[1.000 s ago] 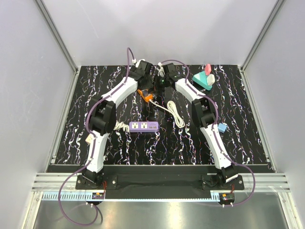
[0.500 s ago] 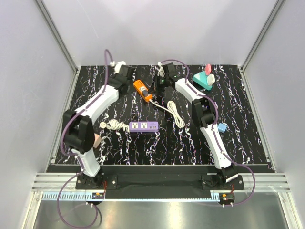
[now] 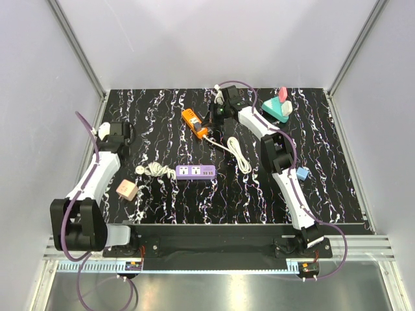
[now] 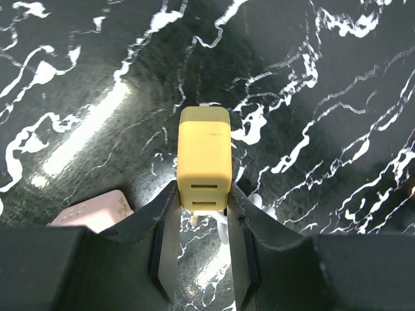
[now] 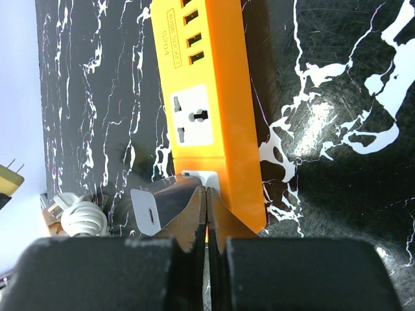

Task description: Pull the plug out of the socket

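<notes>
Far left in the overhead view, the left gripper (image 3: 118, 133) hangs right by the table's (image 3: 324, 194) left edge, near the side wall (image 3: 45, 129). Its wrist camera shows the claw clamped on the yellow plug (image 4: 204, 155), one finger (image 4: 167, 210) on each flank, with the plug's far end pointing out over bare marble. A pink block (image 4: 91, 210) peeks in at that frame's lower left. From above, the same block sits below the gripper, well apart from it.

Moving right, a white coiled cable (image 3: 152, 170) touches the end of a purple power strip (image 3: 196, 172) at centre frame. Open marble lies between these and the orange socket strip (image 3: 194, 123) above them.

The right gripper (image 3: 211, 123) is at that strip's lower right end. In its wrist view the jaws are pressed to a thin slit against the orange edge, and I cannot tell if they pinch anything. A grey-white adapter (image 5: 162, 204) sits just left of them, against the strip. A loose white cord (image 3: 237, 154) trails down to the right. At the upper right is a teal tray (image 3: 277, 109), and a small blue block (image 3: 301, 173) lies near the right edge.
</notes>
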`<control>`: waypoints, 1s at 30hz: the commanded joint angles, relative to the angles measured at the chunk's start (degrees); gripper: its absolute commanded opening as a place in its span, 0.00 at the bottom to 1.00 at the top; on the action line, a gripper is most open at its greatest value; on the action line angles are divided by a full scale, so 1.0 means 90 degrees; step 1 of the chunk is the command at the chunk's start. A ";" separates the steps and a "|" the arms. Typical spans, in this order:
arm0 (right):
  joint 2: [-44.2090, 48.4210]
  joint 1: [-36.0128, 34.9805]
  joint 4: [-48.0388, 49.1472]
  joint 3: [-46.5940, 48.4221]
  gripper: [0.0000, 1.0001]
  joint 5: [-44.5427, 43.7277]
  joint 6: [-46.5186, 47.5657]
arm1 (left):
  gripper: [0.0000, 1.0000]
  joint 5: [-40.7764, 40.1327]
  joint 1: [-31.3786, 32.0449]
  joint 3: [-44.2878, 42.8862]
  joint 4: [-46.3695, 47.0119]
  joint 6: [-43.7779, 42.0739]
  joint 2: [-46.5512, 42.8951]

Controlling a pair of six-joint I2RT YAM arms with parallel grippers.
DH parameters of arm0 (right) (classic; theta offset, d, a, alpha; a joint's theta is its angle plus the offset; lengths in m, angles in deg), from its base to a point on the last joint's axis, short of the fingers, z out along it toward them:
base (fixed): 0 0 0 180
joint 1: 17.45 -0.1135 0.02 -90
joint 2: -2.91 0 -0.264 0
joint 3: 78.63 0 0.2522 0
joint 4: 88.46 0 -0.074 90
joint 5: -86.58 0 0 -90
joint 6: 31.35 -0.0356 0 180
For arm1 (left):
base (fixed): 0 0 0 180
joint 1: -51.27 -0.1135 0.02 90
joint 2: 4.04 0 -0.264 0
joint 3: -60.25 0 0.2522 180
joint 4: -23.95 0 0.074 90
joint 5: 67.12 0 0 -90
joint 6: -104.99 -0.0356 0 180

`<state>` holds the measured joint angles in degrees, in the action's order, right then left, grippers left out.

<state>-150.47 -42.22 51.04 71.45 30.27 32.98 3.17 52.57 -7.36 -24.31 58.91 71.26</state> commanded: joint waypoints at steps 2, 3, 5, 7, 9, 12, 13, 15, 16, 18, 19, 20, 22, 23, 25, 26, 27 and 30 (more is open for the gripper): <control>-0.0331 -0.0148 -0.0427 -0.0243 0.00 -0.0531 0.0333 | 0.08 0.0343 -0.0338 0.0269 0.0201 0.0363 -0.0009; -0.0331 -0.0148 -0.0427 -0.0243 0.00 -0.0531 0.0313 | 0.08 0.0402 -0.0417 0.0299 0.0220 0.0383 0.0117; -0.0321 -0.0148 -0.0427 -0.0263 0.00 -0.0531 0.0342 | 0.03 0.0752 -0.0661 0.0377 0.0433 0.0306 0.0274; -0.0321 -0.0148 -0.0408 -0.0263 0.00 -0.0531 0.0342 | 0.00 0.0948 -0.0759 0.0377 0.0532 0.0189 0.0528; -0.0321 -0.0148 -0.0417 -0.0263 0.00 -0.0521 0.0342 | 0.00 0.0910 -0.0838 0.0358 0.0552 0.0139 0.0704; -0.0321 -0.0148 -0.0417 -0.0263 0.00 -0.0521 0.0342 | 0.01 0.0793 -0.0848 0.0455 0.0659 0.0149 0.0724; -0.0321 -0.0148 -0.0417 -0.0263 0.00 -0.0521 0.0333 | 0.04 0.0754 -0.0848 0.0513 0.0679 0.0149 0.0715; -0.0321 -0.0148 -0.0398 -0.0272 0.00 -0.0521 0.0333 | 0.19 0.0744 -0.0857 0.0534 0.0708 0.0149 0.0695; -0.0321 -0.0148 -0.0407 -0.0273 0.00 -0.0521 0.0342 | 0.26 0.0725 -0.0857 0.0563 0.0718 0.0149 0.0666; -0.0321 -0.0148 -0.0407 -0.0273 0.00 -0.0521 0.0343 | 0.50 0.0724 -0.0857 0.0602 0.0796 0.0120 0.0578; -0.0321 -0.0148 -0.0398 -0.0263 0.00 -0.0511 0.0343 | 0.57 0.0695 -0.0857 0.0602 0.0787 0.0110 0.0549; -0.0321 -0.0148 -0.0398 -0.0273 0.00 -0.0511 0.0343 | 0.61 0.0686 -0.0857 0.0621 0.0787 0.0091 0.0529; -0.0321 -0.0148 -0.0408 -0.0273 0.00 -0.0511 0.0352 | 0.75 0.0656 -0.0857 0.0592 0.0777 0.0042 0.0461; -0.0321 -0.0148 -0.0398 -0.0273 0.00 -0.0511 0.0352 | 0.78 0.0656 -0.0857 0.0563 0.0767 -0.0026 0.0432; -0.0321 -0.0148 -0.0407 -0.0273 0.00 -0.0511 0.0362 | 0.81 0.0656 -0.0857 0.0446 0.0709 -0.0124 0.0363; -0.0311 -0.0148 -0.0408 -0.0273 0.00 -0.0511 0.0372 | 0.82 0.0666 -0.0857 0.0397 0.0679 -0.0182 0.0324; -0.0311 -0.0148 -0.0398 -0.0273 0.00 -0.0511 0.0372 | 0.82 0.0685 -0.0828 0.0310 0.0660 -0.0231 0.0217; -0.0331 -0.0157 -0.0398 -0.0273 0.00 -0.0511 0.0352 | 0.79 0.0686 -0.0478 0.0076 0.0679 -0.0495 0.0032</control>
<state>-150.47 -42.22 51.41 71.23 30.56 33.22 9.29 45.82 -2.70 -20.00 57.77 74.98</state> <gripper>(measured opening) 0.009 0.802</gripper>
